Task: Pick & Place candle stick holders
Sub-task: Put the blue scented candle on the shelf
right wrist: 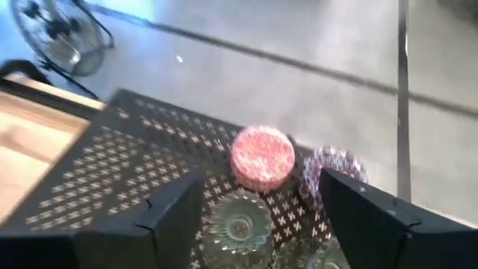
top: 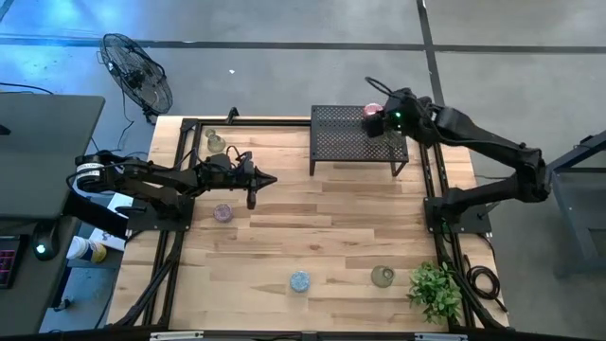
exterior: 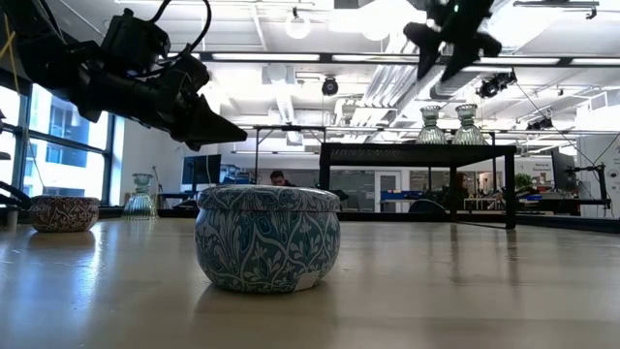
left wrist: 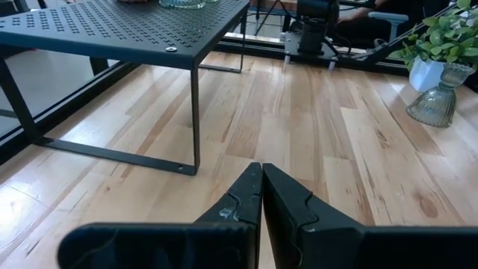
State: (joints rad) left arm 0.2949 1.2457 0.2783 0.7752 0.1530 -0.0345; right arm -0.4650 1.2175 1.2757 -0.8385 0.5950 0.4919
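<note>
So the right tool (right wrist: pixel 258 205) hangs over the far right corner of the black perforated rack (top: pixel 341 133), fingers spread wide with nothing between them, and right under and just ahead of it sit the holders already parked there: a pink holder (right wrist: pixel 261 157), a purple patterned holder (right wrist: pixel 332 168) touching or nearly touching it on the side toward the rack's outer edge, and a clear ribbed glass holder (right wrist: pixel 237 220) closer in under the fingers. Looks to me like that arm is done dropping one off, not going for another. The left tool (top: pixel 254 182) is over the desk (top: pixel 331 237) near the left-middle, fingers pressed together and empty, pointing toward the rack. What matters for the next grab: the purple holder on the desk (top: pixel 222 212) is just beside the left tool, slightly toward the near edge and the left edge, so the left arm is way closer to it. The blue patterned holder (top: pixel 299 280) and the olive holder (top: pixel 383 276) sit along the near edge, the olive one just beside the plant (top: pixel 436 289), and another glass holder (top: pixel 216 142) is by the far left corner. They're all round, so no long axis to line up with.
</note>
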